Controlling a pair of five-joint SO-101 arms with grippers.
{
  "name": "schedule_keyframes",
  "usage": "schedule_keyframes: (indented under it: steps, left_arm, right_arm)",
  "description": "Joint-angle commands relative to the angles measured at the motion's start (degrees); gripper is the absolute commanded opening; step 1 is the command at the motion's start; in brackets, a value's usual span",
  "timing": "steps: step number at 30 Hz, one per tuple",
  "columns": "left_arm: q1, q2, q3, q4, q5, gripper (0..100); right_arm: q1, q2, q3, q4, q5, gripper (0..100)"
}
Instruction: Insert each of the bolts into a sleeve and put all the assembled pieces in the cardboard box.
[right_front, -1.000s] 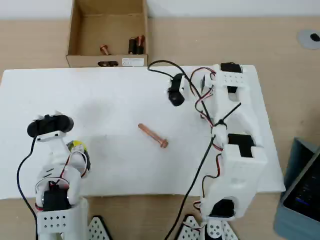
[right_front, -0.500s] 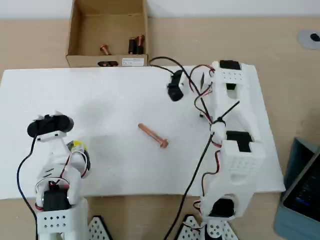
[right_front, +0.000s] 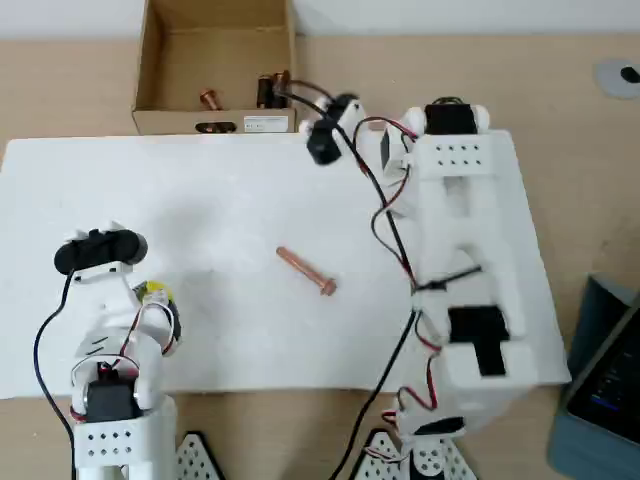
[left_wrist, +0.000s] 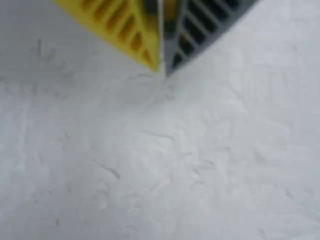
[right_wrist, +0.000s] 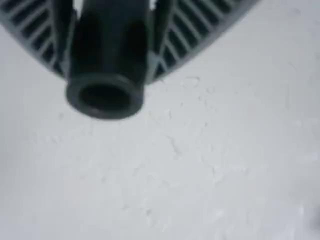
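Now right fingers (right_wrist: 200, 30) clamp a dark, hollow, flanged sleeve (right_wrist: 107, 55); left fingers (left_wrist: 120, 25) sit closed.

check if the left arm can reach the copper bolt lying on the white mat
Probably yes: the copper bolt lies alone on the white mat, with nothing between it and the left gripper, which is shut.

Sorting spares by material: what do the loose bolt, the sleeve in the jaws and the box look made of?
Bolt: copper-coloured metal, likely, with a dull sheen. Sleeve: black, matte, probably plastic or rubber. Box: brown cardboard, raw folded walls.
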Motion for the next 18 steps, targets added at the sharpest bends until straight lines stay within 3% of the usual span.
schedule_keyframes:
  steps: [1,9,18]
  left_arm:
    - [-0.09,-0.57,-0.35,-0.26,-0.26,0]
    - [-0.09,-0.57,-0.35,-0.26,-0.26,0]
    - [-0.09,-0.48,-0.79,0.09,-0.26,0]
  right_arm:
    - [-0.31,-8.66,-2.07,1.14,-8.09,1.1]
    - [-0.04,-17.10,-1.98,8.35,-30.24,1.1]
    - [-0.04,-30.20,8.66,9.14,-41.49,1.1]
